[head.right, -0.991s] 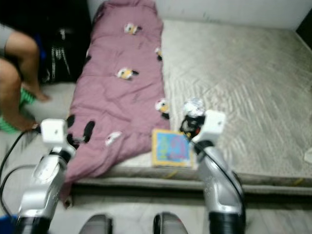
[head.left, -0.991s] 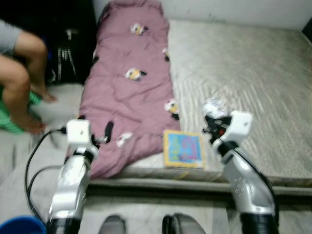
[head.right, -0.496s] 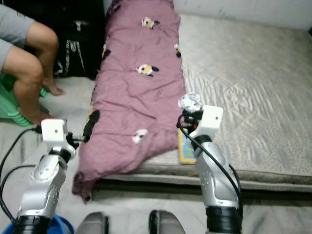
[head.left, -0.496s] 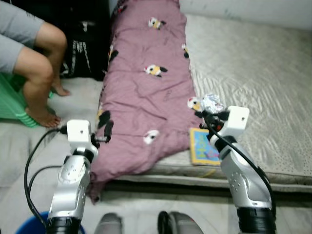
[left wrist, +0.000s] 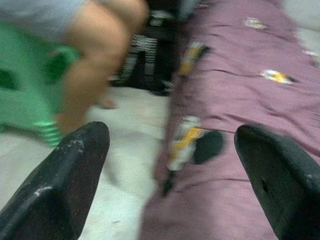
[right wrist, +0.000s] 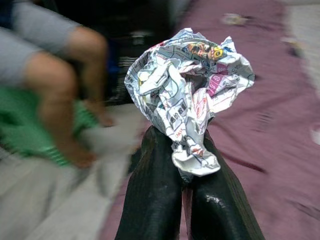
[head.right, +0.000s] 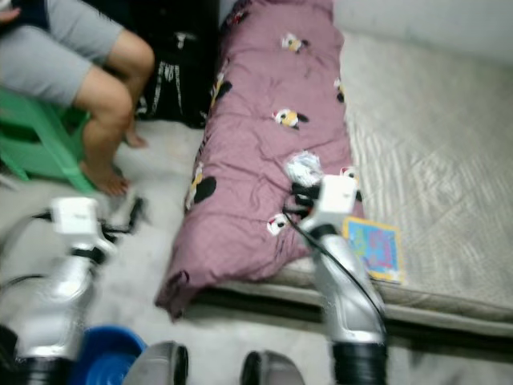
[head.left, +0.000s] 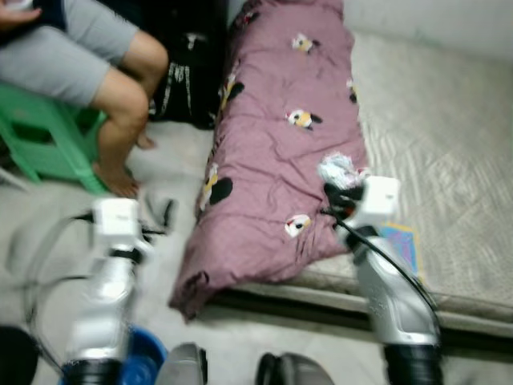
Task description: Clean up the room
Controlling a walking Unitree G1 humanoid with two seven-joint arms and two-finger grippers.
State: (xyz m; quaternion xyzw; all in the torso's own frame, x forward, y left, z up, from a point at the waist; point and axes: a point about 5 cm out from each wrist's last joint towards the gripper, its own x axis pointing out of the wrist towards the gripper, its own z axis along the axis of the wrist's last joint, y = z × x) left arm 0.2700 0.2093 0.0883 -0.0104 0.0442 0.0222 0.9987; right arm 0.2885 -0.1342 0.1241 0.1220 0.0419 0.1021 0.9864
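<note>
My right gripper (head.left: 337,192) is shut on a crumpled ball of printed paper (right wrist: 187,90), held up over the near end of the mauve quilt (head.left: 280,160). The ball of paper (head.left: 338,170) sits at the tips of the black fingers (right wrist: 160,200). My left gripper (head.left: 156,216) is raised over the pale floor left of the bed, and its two fingers (left wrist: 65,170) stand wide apart with nothing between them. A blue bin (head.left: 140,361) shows at the bottom left, beside my left arm.
A person sits on a green stool (head.left: 48,144) at the left, bare legs (head.left: 120,120) on the floor. A black bag (head.left: 180,80) leans by the bed. A colourful book (head.left: 401,245) lies on the grey mattress (head.left: 449,160). My feet (head.left: 232,369) are at the bed's edge.
The whole picture has swung right, so the camera has turned: the person, stool and blue bin have come further into view. The right gripper still holds the paper ball; the left stays open.
</note>
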